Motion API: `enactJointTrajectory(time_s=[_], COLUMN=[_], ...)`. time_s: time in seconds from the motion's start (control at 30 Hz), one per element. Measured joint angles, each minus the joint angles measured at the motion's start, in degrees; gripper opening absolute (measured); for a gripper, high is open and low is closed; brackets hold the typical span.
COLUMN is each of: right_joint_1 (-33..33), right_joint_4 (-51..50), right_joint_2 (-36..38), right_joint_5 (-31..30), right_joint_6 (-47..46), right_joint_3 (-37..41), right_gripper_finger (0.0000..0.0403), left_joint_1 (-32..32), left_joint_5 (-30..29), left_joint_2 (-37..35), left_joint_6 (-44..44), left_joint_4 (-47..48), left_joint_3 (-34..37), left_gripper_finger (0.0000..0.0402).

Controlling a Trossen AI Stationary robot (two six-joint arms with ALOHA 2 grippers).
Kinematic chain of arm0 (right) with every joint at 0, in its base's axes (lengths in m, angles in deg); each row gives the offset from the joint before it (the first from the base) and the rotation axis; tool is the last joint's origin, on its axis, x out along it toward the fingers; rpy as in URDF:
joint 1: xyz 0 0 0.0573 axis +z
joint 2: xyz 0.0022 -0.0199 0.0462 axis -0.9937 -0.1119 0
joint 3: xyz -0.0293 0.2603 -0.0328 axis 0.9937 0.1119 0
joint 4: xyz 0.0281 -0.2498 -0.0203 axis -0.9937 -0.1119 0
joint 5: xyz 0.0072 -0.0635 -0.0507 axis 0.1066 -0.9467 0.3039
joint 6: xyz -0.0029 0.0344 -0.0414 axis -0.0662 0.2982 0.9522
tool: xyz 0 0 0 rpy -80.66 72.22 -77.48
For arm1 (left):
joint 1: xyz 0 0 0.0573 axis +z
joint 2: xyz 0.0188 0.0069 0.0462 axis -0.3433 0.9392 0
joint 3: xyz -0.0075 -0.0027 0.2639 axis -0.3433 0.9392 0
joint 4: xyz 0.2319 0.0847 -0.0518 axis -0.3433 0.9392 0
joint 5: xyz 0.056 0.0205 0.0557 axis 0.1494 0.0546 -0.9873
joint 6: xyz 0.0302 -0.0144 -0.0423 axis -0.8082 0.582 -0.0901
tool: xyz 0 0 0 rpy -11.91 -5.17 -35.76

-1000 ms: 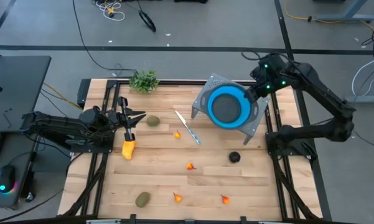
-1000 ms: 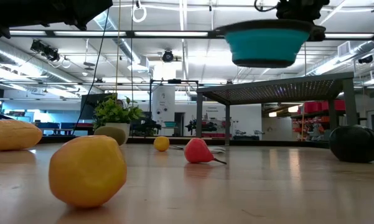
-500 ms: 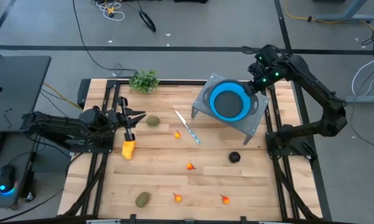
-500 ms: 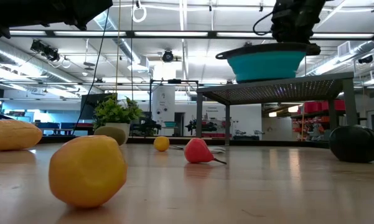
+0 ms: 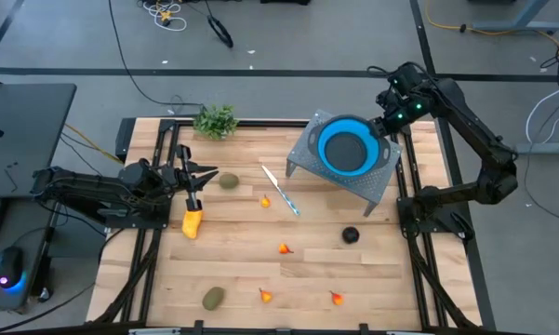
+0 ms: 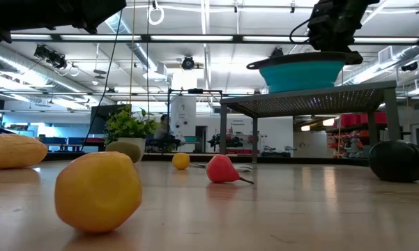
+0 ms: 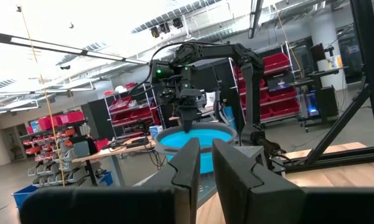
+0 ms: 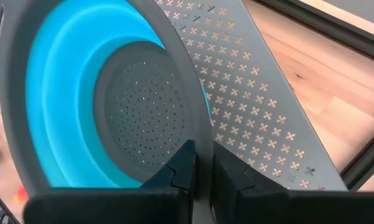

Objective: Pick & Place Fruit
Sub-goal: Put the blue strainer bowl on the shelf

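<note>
A blue colander with a grey rim sits on a perforated metal stand at the table's far right. My right gripper is shut on its rim. My left gripper hovers slightly open at the left, above the yellow oblong fruit. One olive oval lies beside it and another near the front edge. The dark round fruit lies in front of the stand. Small orange-red pieces are scattered over the wood. My right gripper pinches the colander's flat grey rim between its two fingers, on the side toward the table's far right. It comes at the rim from above, slanting down. The colander stands upright, its base on the stand's top.
A leafy green sprig lies at the far edge. A white-bladed knife with a blue handle lies mid-table, left of the stand. Dark frame rails run along both sides. Bare wood lies among the fruit near the front edge.
My right gripper has carried the colander down and a little toward the far right. The colander hung above the stand a second ago and now stands on its top. My left arm has kept still.
</note>
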Motion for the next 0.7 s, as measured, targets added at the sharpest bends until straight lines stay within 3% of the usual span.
enactJointTrajectory(time_s=[0.7], right_joint_1=[0.02], right_joint_4=[-0.23], right_joint_2=[0.10], right_joint_5=[-3.80], right_joint_6=[2.37], right_joint_3=[0.00], right_gripper_finger=[0.0113], left_joint_1=[-0.01], left_joint_5=[0.00], left_joint_2=[0.04], left_joint_6=[0.24], left_joint_4=[0.02], left_joint_3=[0.00], left_gripper_finger=[0.0053])
